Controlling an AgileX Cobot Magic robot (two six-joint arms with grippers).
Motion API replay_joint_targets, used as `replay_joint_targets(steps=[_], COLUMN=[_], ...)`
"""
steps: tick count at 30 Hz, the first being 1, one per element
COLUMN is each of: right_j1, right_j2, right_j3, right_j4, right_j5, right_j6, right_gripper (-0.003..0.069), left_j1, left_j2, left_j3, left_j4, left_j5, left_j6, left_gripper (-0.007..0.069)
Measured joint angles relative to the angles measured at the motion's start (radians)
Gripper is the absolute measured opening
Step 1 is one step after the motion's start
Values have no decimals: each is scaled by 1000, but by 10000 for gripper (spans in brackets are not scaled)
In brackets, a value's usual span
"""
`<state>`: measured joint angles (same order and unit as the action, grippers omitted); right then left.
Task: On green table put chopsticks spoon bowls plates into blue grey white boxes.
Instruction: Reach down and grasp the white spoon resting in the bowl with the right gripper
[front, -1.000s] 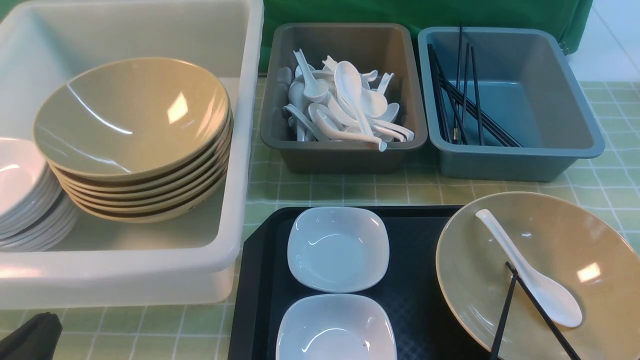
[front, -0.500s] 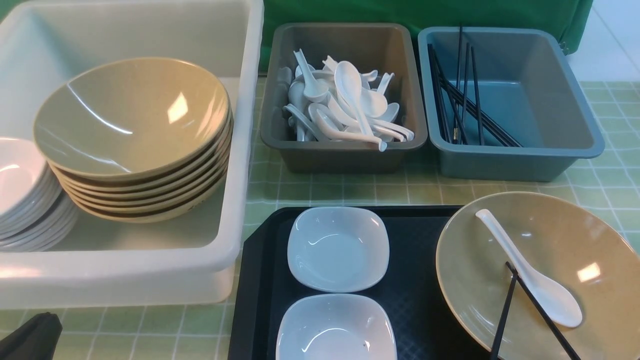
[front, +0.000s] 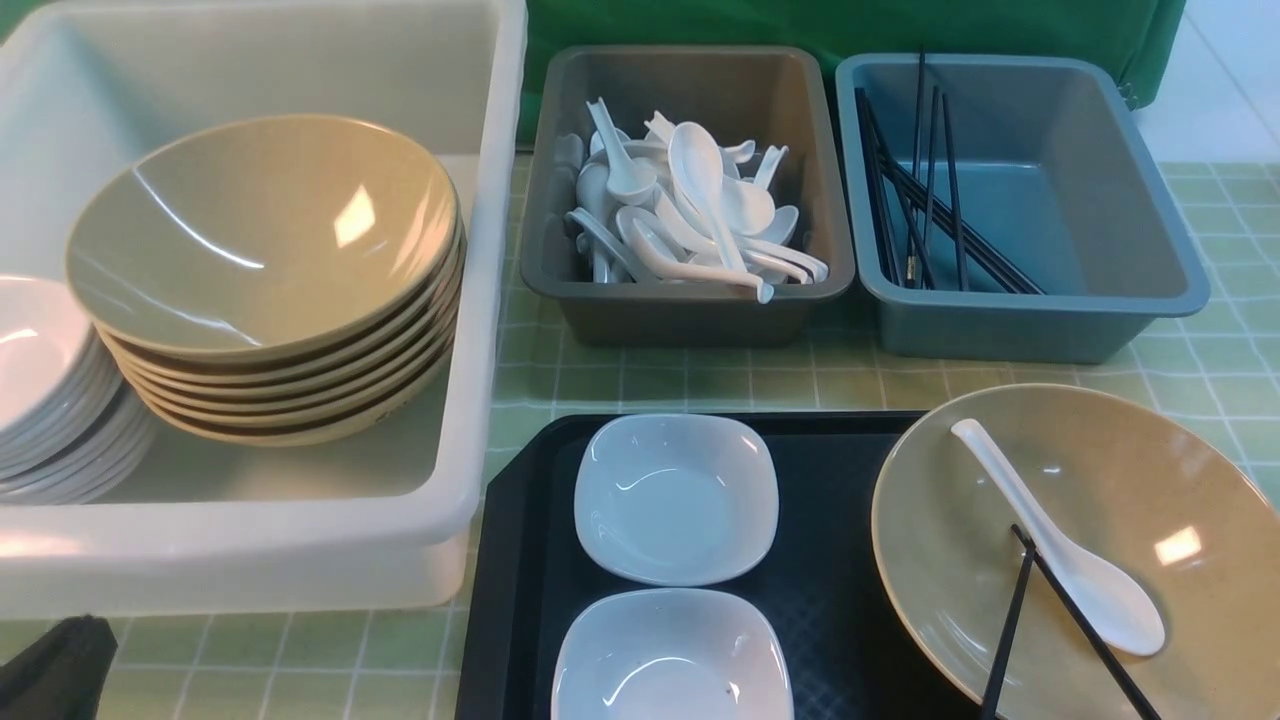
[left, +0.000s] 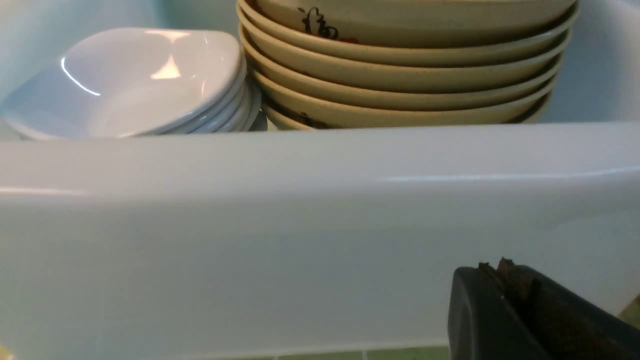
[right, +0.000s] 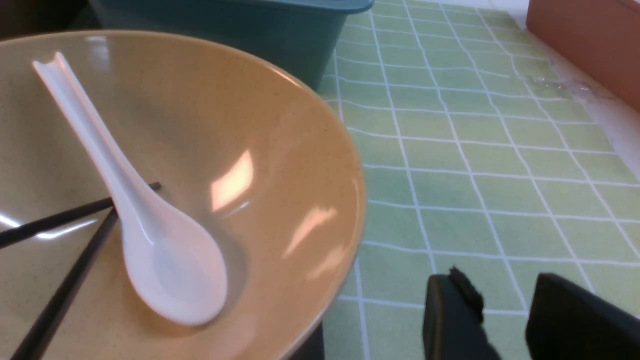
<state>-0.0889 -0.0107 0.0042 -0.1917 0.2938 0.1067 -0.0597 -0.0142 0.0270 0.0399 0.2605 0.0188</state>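
Observation:
On the black tray a tan bowl holds a white spoon and two black chopsticks. Two white square plates sit on the tray to its left. The white box holds stacked tan bowls and white plates. Spoons fill the grey box; chopsticks lie in the blue box. My left gripper is shut and empty in front of the white box's near wall. My right gripper is open and empty over the green table beside the bowl.
The green checked tablecloth runs between the boxes and the tray. A brown surface borders the table's far right edge. The left gripper's dark tip shows at the front view's lower left corner.
The left gripper's tip at the lower left has shifted slightly up. Everything else is still.

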Motion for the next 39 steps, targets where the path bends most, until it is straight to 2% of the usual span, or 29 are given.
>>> replay_joint_targets(steps=[9,15,19,21,25,27,31,36,37,39], right_j1=[0,0,0,0,0,0,0,0,0,0], right_j2=[0,0,0,0,0,0,16,184,193,310], right_j3=[15,22,24,24,24,21,-130,-469,-469,-626], right_j4=[0,0,0,0,0,0,-1,-1,-1,-1], right_j5=[-98,-222,-349,-468,-671,-709,-636,-447,-437,-270], right_j6=[0,2,113,215,307,356,431,444,444,428], right_gripper=[236,236,236,236,236,236,236,236,236,236], left_j1=[0,0,0,0,0,0,0,0,0,0], left_j2=[0,0,0,0,0,0,74,295,315,438], left_j3=[0,0,1,1,-3,-30,-242,-574,-586,-718], left_j4=[2,2,-18,-64,-91,-91,-67,-65,-65,-63], left_j5=[-260,-277,-366,-475,-644,-639,-550,-349,-324,-158], left_j6=[3,3,-29,-110,-208,-226,-243,-281,-283,-292], left_gripper=[-1,-1,-1,-1,-1,-1,-1,-1,-1,-1])
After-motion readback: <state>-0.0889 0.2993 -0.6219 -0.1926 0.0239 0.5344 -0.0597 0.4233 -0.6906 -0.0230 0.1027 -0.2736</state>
